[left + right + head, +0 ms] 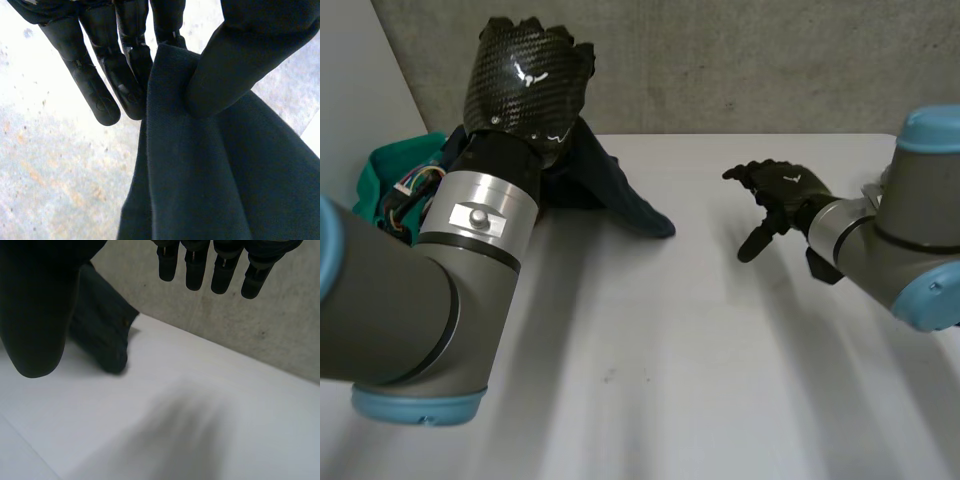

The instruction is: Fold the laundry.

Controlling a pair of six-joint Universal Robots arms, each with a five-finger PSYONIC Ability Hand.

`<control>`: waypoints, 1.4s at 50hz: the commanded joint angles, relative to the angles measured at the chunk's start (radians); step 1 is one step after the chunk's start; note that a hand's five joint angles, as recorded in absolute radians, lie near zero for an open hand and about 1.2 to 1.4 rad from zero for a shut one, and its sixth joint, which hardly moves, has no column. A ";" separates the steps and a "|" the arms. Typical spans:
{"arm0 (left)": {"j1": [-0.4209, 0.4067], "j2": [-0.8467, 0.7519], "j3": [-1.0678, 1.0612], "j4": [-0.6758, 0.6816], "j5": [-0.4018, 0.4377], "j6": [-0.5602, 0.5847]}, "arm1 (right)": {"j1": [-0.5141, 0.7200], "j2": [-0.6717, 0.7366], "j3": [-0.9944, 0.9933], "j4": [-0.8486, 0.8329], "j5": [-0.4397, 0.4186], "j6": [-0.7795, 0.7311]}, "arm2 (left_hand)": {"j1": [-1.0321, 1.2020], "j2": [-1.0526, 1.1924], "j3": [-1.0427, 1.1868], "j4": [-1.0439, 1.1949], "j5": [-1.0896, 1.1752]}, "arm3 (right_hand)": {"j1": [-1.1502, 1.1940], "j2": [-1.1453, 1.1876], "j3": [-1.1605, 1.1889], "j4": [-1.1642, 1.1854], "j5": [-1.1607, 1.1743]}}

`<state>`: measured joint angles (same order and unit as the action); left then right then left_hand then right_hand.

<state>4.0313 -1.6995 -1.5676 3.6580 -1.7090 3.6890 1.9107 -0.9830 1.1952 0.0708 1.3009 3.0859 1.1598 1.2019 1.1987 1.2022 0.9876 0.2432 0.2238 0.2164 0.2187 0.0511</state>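
Note:
My left hand (525, 80) is raised over the table's far left, shut on a dark blue cloth (620, 195). The cloth hangs from it and trails onto the table toward the middle. In the left wrist view the thumb (240, 60) pinches a fold of the dark cloth (200, 165) against the fingers (125, 75). My right hand (780, 190) hovers at the right, apart from the cloth, open with relaxed fingers and nothing in it. In the right wrist view its fingertips (215, 265) point toward the cloth's trailing end (107, 340).
A green cloth (390, 170) lies bunched at the far left, behind my left arm. The white table (650, 340) runs up to a grey concrete wall (740, 60) at the back.

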 commanded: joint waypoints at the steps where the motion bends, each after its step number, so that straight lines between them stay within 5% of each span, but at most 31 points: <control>1: -0.063 0.073 0.008 -0.027 -0.004 0.003 | 0.083 0.076 0.007 -0.158 0.012 0.201 | 0.236 0.194 0.198 0.194 0.234 | -0.069 -0.049 -0.042 -0.044 -0.051; 14: -0.087 0.115 0.004 -0.049 -0.008 0.000 | 0.221 0.210 -0.037 -0.198 0.087 0.278 | 0.236 0.194 0.198 0.194 0.234 | -0.069 -0.049 -0.042 -0.044 -0.051; 18: -0.092 0.116 0.006 -0.049 -0.009 0.000 | 0.222 0.214 -0.037 -0.195 0.089 0.280 | 0.236 0.194 0.198 0.194 0.234 | 0.384 0.404 0.411 0.409 0.402; 22: -0.094 0.113 0.008 -0.049 -0.009 0.002 | 0.215 0.196 -0.019 -0.178 0.101 0.280 | 0.236 0.194 0.198 0.194 0.234 | 0.294 0.314 0.321 0.319 0.312; 33: -0.081 0.095 0.021 -0.049 -0.008 0.003 | -0.024 -0.181 0.276 0.072 0.135 0.074 | 0.236 0.194 0.198 0.194 0.234 | 0.112 0.131 0.139 0.136 0.129; 44: -0.081 0.093 0.026 -0.049 -0.009 0.000 | 0.066 -0.191 0.488 -0.029 -0.037 0.398 | 0.236 0.194 0.198 0.194 0.234 | 0.129 0.149 0.156 0.154 0.147; 55: -0.087 0.098 0.026 -0.050 -0.009 0.000 | 0.217 -0.039 0.406 -0.180 0.067 0.461 | 0.236 0.194 0.198 0.194 0.234 | 0.141 0.161 0.168 0.166 0.159; 58: -0.089 0.100 0.027 -0.050 -0.009 0.000 | 0.237 -0.002 0.379 -0.180 0.081 0.470 | 0.236 0.194 0.198 0.194 0.234 | 0.372 0.391 0.399 0.396 0.390; 59: -0.090 0.100 0.027 -0.050 -0.009 0.000 | 0.240 0.000 0.377 -0.183 0.087 0.468 | 0.236 0.194 0.198 0.194 0.234 | 0.574 0.593 0.601 0.598 0.591; 60: -0.091 0.100 0.026 -0.050 -0.009 0.000 | 0.237 0.003 0.379 -0.190 0.112 0.468 | 0.236 0.194 0.198 0.194 0.234 | 1.147 1.167 1.174 1.172 1.165; 66: -0.086 0.113 0.018 -0.087 -0.029 0.002 | 0.200 -0.097 0.388 -0.184 0.276 0.400 | 0.236 0.194 0.198 0.194 0.234 | 1.153 1.172 1.180 1.178 1.171; 70: -0.083 0.118 0.008 -0.166 -0.034 0.002 | 0.110 -0.304 0.403 -0.131 0.236 0.070 | 0.236 0.194 0.198 0.194 0.234 | 1.153 1.172 1.180 1.178 1.171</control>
<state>3.9432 -1.5911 -1.5449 3.5873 -1.7288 3.6900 2.1237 -1.0408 1.5756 -0.1191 1.5233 3.5023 1.1598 1.2019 1.1988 1.2022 0.9876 1.0984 0.7601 1.1837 1.1949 1.0054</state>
